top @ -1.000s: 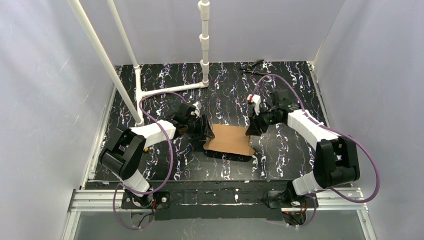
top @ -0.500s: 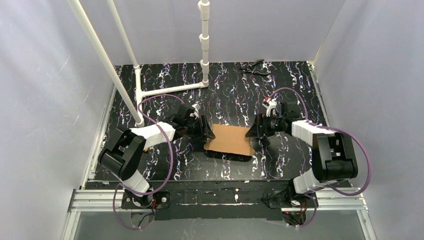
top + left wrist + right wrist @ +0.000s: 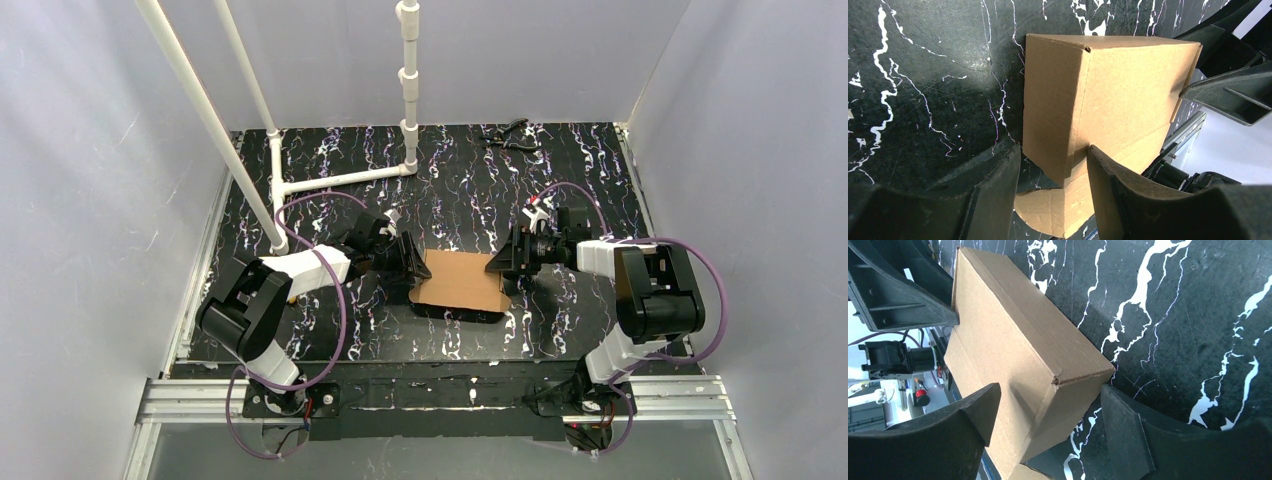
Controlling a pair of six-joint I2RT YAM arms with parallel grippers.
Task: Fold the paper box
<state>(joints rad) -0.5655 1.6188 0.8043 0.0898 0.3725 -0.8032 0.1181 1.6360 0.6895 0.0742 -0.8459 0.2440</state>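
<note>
Surveying top view first: paper box (image 3: 460, 280) lies flat at centre of table (image 3: 330, 180), a plain brown cardboard rectangle, matte, unmarked. Table surface is black w/ white marble-like veining. L gripper (image 3: 410, 262) is at box's left end and R gripper (image 3: 506, 262) at its right end; both are black plastic on white arm shells. White pipe frame (image 3: 410, 80) stands at the far-left area, well apart from the box.

L wrist view: box (image 3: 1128, 85) is formed into a block, lid flap still open, w/ sharp creased edges and one rounded tab showing under its near end. L gripper (image 3: 1053, 150) has its curved black fingers (image 3: 988, 200) either side of the near end wall, not yet clamped on it. One R-side finger meets the far end.

R wrist view: box (image 3: 1008, 325) has a small notch at its near corner seam. R gripper (image 3: 1050, 389) stands w/ jaws apart, straddling that end; dark table shows between one finger and the end wall, so no clamp.
</note>
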